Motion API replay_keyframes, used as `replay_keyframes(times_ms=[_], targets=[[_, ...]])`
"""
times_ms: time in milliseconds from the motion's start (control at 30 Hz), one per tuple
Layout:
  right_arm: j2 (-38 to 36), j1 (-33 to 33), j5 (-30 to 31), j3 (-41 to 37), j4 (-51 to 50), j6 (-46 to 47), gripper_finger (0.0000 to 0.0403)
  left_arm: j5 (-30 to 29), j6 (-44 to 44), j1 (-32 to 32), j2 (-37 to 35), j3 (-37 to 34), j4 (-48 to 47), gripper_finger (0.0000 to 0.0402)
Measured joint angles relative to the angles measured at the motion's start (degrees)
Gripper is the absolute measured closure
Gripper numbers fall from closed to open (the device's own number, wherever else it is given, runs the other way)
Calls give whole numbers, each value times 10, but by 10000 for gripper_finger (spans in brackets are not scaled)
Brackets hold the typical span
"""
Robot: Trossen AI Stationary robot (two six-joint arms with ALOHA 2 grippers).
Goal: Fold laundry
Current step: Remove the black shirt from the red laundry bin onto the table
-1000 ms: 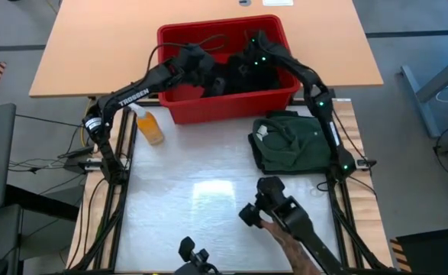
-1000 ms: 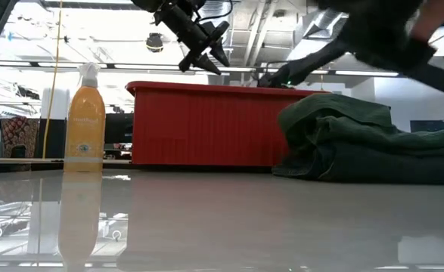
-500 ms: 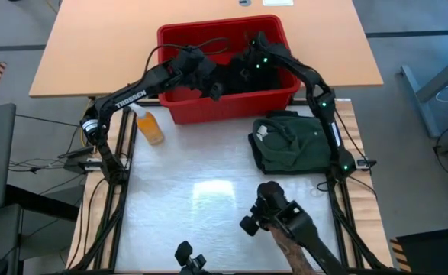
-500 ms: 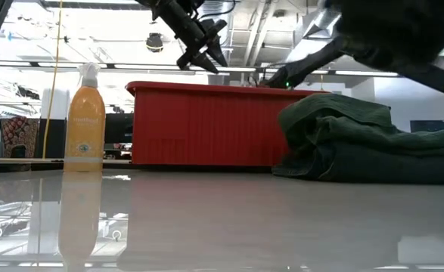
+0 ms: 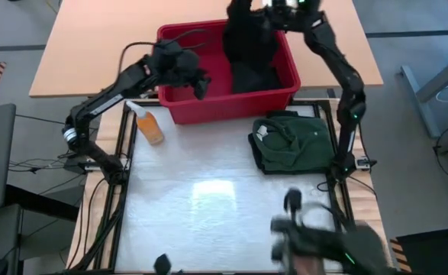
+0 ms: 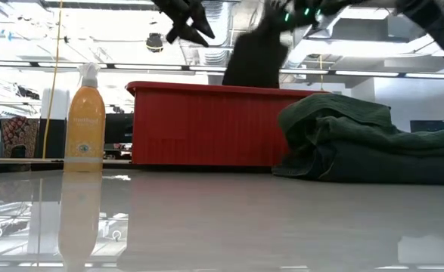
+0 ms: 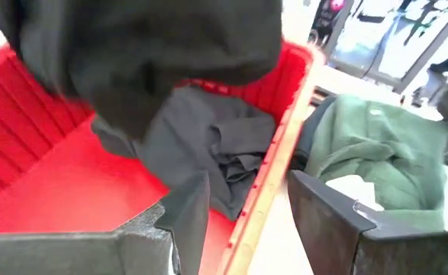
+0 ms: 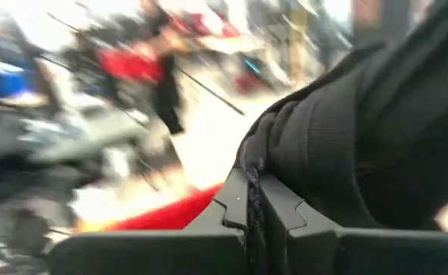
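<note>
My right gripper [image 8: 253, 205] is high above the red bin [image 5: 208, 111] and shut on a black garment [image 5: 248, 42], which hangs down into the bin. More black cloth [image 7: 208, 149] lies on the bin's floor. My left gripper [image 7: 243, 218] hovers open over the bin's left half [image 5: 198, 80], beside the hanging garment [image 7: 147, 53] and touching nothing. A folded dark green shirt [image 5: 288, 141] rests on the white table in front of the bin's right end. My right gripper pinches a bunched fold of the black garment [image 8: 263, 156] between its two shut fingers; how many layers cannot be told. The cloth hangs below the gripper [image 6: 253, 57], and its lower end [image 5: 256, 80] is behind the bin's wall.
An orange spray bottle [image 5: 150, 126] stands left of the bin on the table. A person's arm with a dark device [image 5: 323, 244] is at the table's near edge. Metal frame rails [image 5: 120, 191] run along both sides of the white table top.
My right gripper has shut on black cloth inside the bin and risen, drawing the garment up so that it hangs above the bin. My left gripper has risen a little and shifted toward the table's left, still open. The person's arm has drawn back toward the near edge.
</note>
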Motion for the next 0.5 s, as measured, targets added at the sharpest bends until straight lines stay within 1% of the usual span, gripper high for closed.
replay_keyframes(times_ms=[100,133,200,300,367,400,433,500], targets=[[-40,16,-82,0,74,45,374,3,7,0,-43,-31,6,233],[-53,24,-102,0,98,65,374,5,8,0,-59,-46,12,233],[-80,46,-123,0,131,94,374,16,12,-1,-92,-83,27,233],[-116,82,-155,1,112,92,374,76,16,-5,-146,-156,84,233],[-133,109,-191,1,51,68,374,133,7,-11,-186,-218,131,233],[-140,125,-206,1,2,48,374,162,0,-15,-205,-249,159,233],[-146,142,-216,1,-56,21,374,186,-9,-20,-224,-280,186,233],[-159,179,-217,0,-205,-53,374,223,-38,-29,-266,-344,237,233]])
